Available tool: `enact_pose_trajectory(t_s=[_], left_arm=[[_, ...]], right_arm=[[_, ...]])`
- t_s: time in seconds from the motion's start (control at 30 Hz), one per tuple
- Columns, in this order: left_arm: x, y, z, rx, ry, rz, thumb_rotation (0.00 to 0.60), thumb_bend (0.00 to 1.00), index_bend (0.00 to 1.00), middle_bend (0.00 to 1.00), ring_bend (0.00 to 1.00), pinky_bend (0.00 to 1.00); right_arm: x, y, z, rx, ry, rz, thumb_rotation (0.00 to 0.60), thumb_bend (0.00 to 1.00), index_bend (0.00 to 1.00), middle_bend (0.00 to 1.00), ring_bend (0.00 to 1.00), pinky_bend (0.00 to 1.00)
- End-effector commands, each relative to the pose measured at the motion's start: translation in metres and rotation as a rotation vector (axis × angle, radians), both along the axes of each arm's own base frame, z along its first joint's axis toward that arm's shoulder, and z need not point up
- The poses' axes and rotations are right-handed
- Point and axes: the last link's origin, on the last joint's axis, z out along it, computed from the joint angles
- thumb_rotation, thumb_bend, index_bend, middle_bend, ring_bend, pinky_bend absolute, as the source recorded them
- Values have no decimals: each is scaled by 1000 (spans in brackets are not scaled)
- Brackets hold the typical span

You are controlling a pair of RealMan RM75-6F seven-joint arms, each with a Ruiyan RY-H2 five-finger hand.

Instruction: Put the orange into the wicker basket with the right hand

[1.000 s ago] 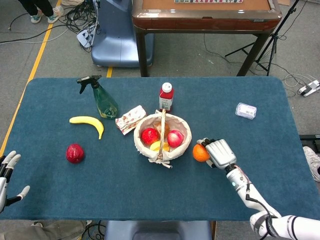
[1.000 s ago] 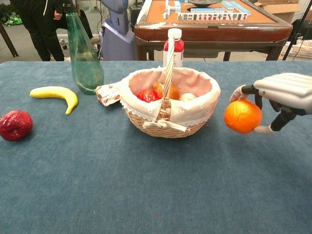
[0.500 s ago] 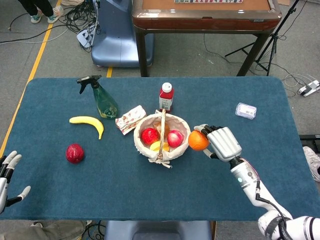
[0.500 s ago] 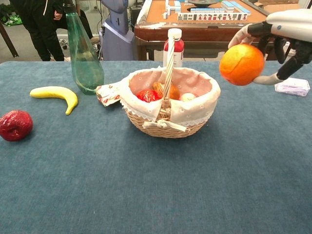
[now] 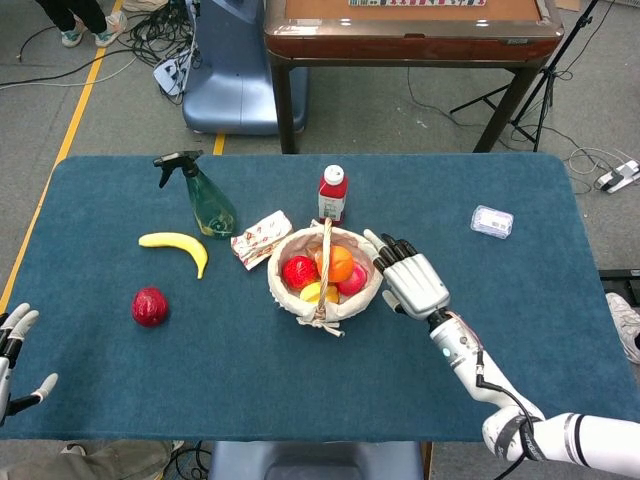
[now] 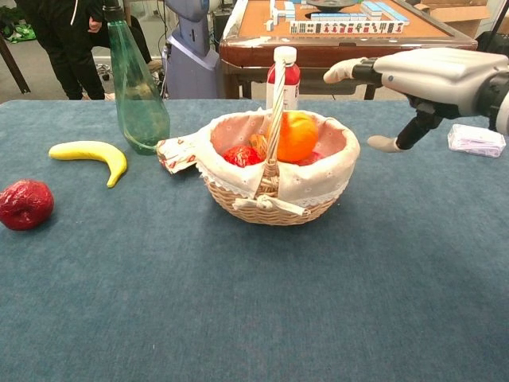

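Note:
The orange (image 5: pixel 340 263) (image 6: pixel 297 136) lies inside the wicker basket (image 5: pixel 290 301) (image 6: pixel 262 208), on top of the other fruit and just right of the handle. My right hand (image 5: pixel 409 283) (image 6: pixel 429 77) hovers just right of the basket's rim, fingers spread and holding nothing. My left hand (image 5: pixel 14 350) shows only at the lower left edge of the head view, off the table's corner, fingers apart and empty.
A banana (image 5: pixel 178 246), a dark red fruit (image 5: pixel 150 306), a green spray bottle (image 5: pixel 207 198) and a snack packet (image 5: pixel 261 238) lie left of the basket. A red drink bottle (image 5: pixel 333 193) stands behind it. A small clear packet (image 5: pixel 492 221) lies far right.
The right hand carried the orange up and left over the basket and let it go; the orange now lies in the basket and the hand's fingers are spread.

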Motion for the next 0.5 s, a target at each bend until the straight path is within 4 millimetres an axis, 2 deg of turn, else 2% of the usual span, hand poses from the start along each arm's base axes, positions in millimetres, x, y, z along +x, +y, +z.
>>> enact_pose_trajectory(t_s=[0.03,0.17,0.37,0.5], left_arm=[[0,1,0,-1,0,-2,600,246,111,0,0,40],[0,4,-2,-7,2,-7,600,246,111,0,0,40],[0,8,-4,-15,3,-12,600,246,111,0,0,40],[0,10,-5,-19,1,-12,600,246,111,0,0,39]], right_arm=[[-16,14,22,-59,-2,-13,600,360,0,0,0,162],[-39,37,47,-131,-7,-48,600,360,0,4,0,162],[-92,76,90,-251,3,-154,600,360,0,35,0,163],[-116,97,107,-296,0,-205,600,360,0,41,0,163]])
